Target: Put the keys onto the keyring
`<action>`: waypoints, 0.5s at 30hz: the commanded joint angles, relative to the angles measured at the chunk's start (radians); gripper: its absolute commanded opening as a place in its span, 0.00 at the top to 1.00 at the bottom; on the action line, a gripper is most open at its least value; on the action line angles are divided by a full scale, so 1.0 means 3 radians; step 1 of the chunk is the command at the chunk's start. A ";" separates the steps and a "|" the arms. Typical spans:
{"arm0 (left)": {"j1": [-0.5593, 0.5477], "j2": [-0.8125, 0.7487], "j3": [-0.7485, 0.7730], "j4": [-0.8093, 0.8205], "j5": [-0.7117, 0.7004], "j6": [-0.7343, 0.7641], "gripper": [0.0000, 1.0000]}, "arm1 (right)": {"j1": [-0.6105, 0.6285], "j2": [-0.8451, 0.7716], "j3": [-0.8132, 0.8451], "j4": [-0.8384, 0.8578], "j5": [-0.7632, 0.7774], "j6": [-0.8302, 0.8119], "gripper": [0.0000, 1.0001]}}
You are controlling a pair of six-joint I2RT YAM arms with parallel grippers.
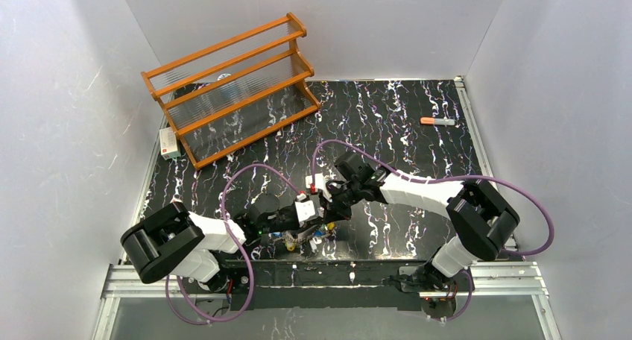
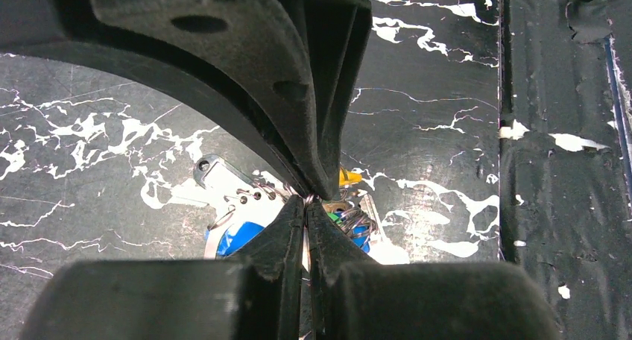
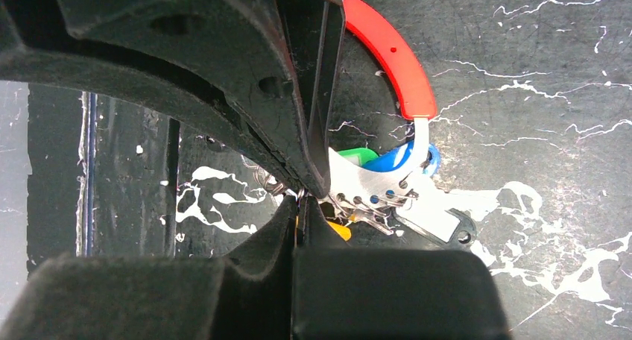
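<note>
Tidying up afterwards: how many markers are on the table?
1: an orange-capped marker lies alone at the far right of the table. More could be hidden behind the wooden rack.

My left tool (image 1: 320,219) and right tool (image 1: 332,208) sit tip to tip, jaws closed on both. The keys (image 1: 309,237) are a small coloured bunch just under the tips, on the base side; it's too small here to tell if either tool grips it. Black marbled table (image 1: 387,131) underneath. A wooden rack (image 1: 231,86) stands well beyond the left tool, askew, with a white box (image 1: 170,142) just beside its left end. An orange-capped marker (image 1: 437,121) lies well beyond the right tool, out to its right.
</note>
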 commanded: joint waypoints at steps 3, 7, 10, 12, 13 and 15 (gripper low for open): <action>-0.0008 -0.0086 -0.0001 0.0008 -0.0133 -0.0017 1.00 | 0.0039 -0.0030 0.0163 0.0066 -0.0050 -0.0025 0.94; -0.0008 -0.0208 -0.0080 0.0045 -0.0309 -0.0102 1.00 | 0.0029 -0.0184 0.0084 0.0337 -0.0173 0.0097 0.76; -0.0010 -0.0273 -0.0138 0.0150 -0.0383 -0.0155 1.00 | -0.0015 -0.0386 -0.0109 0.0750 -0.0257 0.0301 0.64; -0.0012 -0.0308 -0.0191 0.0298 -0.0430 -0.0220 1.00 | -0.0066 -0.0527 -0.0260 0.1110 -0.0326 0.0489 0.58; -0.0012 -0.0322 -0.0225 0.0403 -0.0470 -0.0263 1.00 | -0.0099 -0.0594 -0.0332 0.1239 -0.0368 0.0555 0.56; -0.0012 -0.0338 -0.0292 0.0633 -0.0520 -0.0344 1.00 | -0.0165 -0.0724 -0.0458 0.1473 -0.0463 0.0656 0.53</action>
